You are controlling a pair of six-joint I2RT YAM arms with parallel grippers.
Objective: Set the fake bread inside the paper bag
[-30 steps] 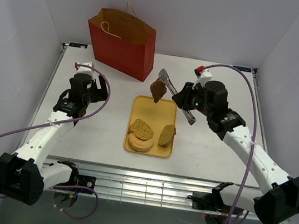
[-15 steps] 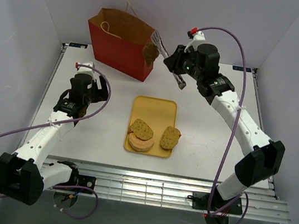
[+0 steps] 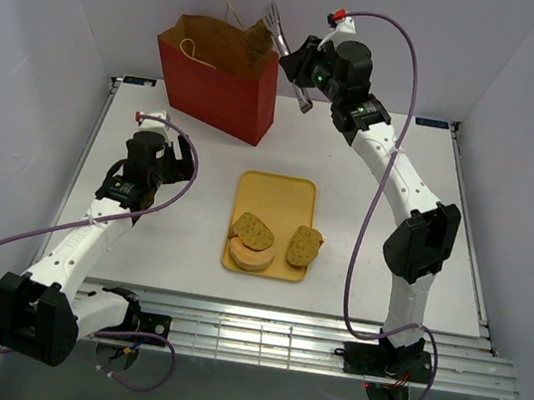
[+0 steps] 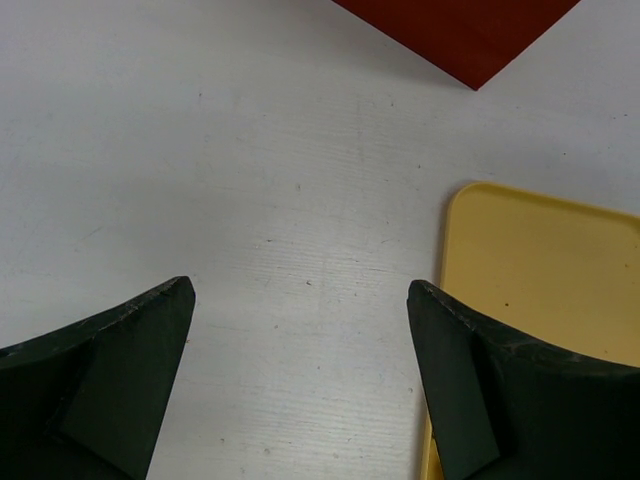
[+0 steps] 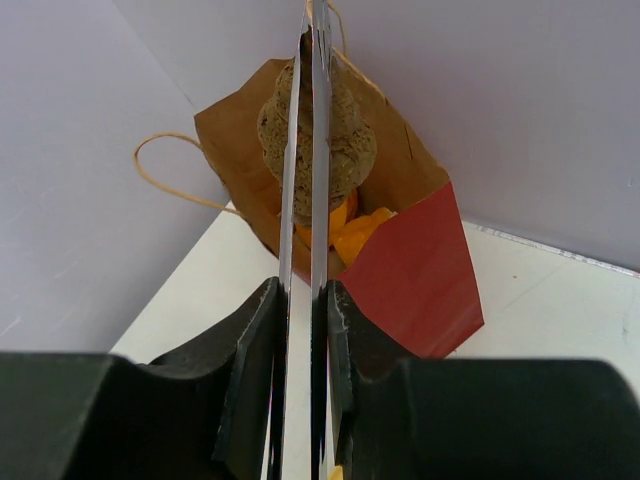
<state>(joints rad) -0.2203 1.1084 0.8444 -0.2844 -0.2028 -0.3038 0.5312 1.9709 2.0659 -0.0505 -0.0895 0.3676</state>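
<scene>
I note three bread pieces (image 3: 252, 230) on the near tray (image 3: 288, 195), left gripper (image 4: 300, 288) spread over table (image 4: 250, 150) left of it, right gripper (image 5: 303, 292) pressed on tongs (image 5: 318, 230) pinching a speckled slice (image 5: 350, 150) above the far paper bag (image 5: 415, 265) mouth.

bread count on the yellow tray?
3 on the tray: speckled slice near left; pale bun partly under it; another slice near right. More could hide beneath.

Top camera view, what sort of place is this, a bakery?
Probably a robot lab test cell, not a bakery: plain white walls box in a white table, a left arm and a right arm stand bolted at its near edge, and fake bread sits on a yellow tray.
</scene>
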